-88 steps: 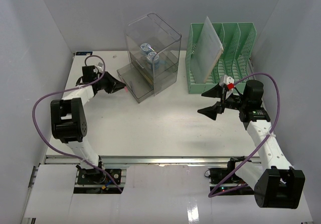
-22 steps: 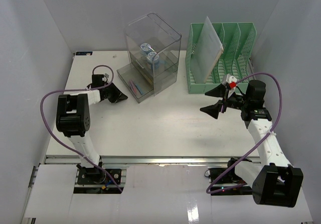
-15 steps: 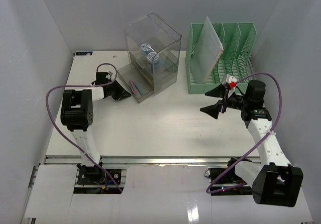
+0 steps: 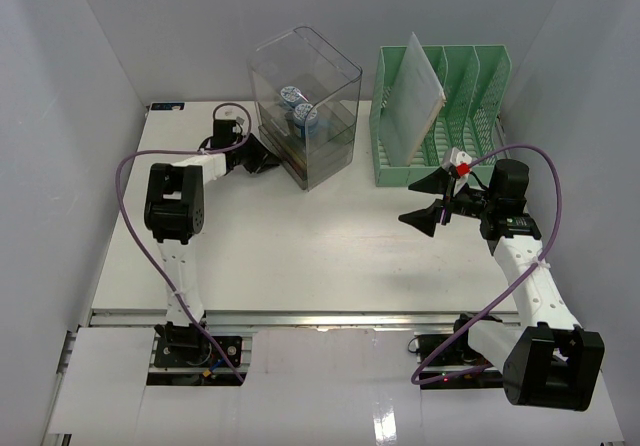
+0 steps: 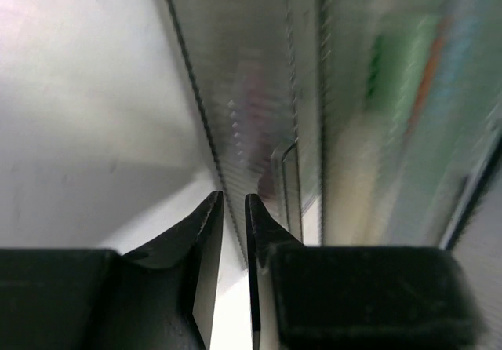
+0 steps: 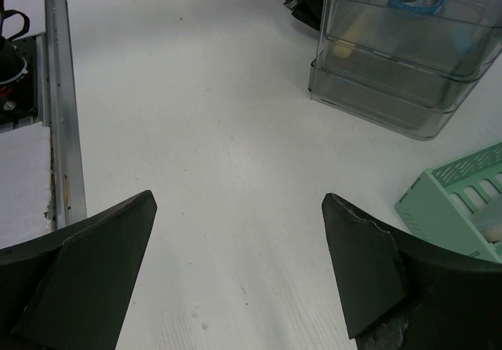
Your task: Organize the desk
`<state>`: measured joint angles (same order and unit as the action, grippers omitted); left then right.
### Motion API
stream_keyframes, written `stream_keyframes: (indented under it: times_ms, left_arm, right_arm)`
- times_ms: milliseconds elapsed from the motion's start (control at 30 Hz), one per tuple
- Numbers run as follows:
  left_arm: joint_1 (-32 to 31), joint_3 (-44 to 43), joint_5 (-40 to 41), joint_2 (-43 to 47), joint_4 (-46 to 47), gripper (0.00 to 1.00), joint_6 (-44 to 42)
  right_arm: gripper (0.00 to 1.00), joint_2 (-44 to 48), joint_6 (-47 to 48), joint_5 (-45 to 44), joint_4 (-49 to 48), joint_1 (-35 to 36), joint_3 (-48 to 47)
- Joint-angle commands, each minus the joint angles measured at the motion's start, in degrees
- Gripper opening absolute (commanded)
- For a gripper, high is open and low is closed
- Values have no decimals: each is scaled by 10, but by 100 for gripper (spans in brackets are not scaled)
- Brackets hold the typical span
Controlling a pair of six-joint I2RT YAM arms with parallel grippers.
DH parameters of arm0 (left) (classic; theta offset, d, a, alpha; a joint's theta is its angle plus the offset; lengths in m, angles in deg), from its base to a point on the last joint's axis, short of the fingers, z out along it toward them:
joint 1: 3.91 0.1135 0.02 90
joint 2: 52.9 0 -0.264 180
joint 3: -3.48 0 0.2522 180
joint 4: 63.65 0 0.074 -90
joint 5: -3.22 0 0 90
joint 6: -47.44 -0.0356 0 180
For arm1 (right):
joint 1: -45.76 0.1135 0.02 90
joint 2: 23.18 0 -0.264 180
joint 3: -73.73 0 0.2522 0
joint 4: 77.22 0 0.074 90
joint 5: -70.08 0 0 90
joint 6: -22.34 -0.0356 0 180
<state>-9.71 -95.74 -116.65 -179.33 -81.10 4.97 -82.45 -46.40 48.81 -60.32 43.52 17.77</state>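
Here my left fingers [image 5: 202, 236], barely parted on nothing, pointed straight at the clear drawer unit [image 4: 335, 86] just ahead, with my right fingers [image 6: 86, 264] wide open, well apart.

We see two arms of one build: the left arm [image 4: 178, 266] and the right arm [image 4: 533, 288] each have white tubular links joined by chunky black joint housings. A purple cable [image 4: 122, 191] loops beside each. The right gripper [image 4: 420, 203] carries matte black, wedge-shaped fingers [image 6: 85, 275]. The left gripper [image 4: 262, 158] is black too, its fingertips [image 5: 205, 240] thin and blade-like. A small red and white block [image 4: 458, 162] sits at the right wrist.
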Motion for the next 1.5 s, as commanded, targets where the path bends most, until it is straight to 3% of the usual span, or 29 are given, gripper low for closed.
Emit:
stream_keyframes:
  times_ms: [0,467,700,900,1000,1067,1100,1333,1467]
  left_arm:
    - [1,-56,-6,-17,1,29,23]
    - [-2,-103,-66,-60,32,35,67]
    - [7,-46,-20,-4,22,35,40]
    - [56,105,13,158,56,42,-1]
    - [100,194,2,239,66,55,-49]
    - [115,235,-10,322,63,71,-84]
    - [123,256,-21,350,61,98,-112]
    - [151,427,-68,641,48,98,-195]
    - [151,499,-102,785,40,98,-217]
  right_arm:
    - [93,-1,5,1,-1,-4,-8]
    - [93,-4,6,-3,0,-12,-7]
    - [93,-7,7,-5,0,-19,-6]
    - [93,-12,16,-15,4,-28,-4]
    - [93,-14,37,-32,23,-35,-7]
    - [93,-14,45,-48,30,-37,-8]
    - [93,-12,51,-68,34,-37,-9]
    - [90,27,89,-189,134,-38,-44]
    - [90,69,61,-255,171,-39,-63]
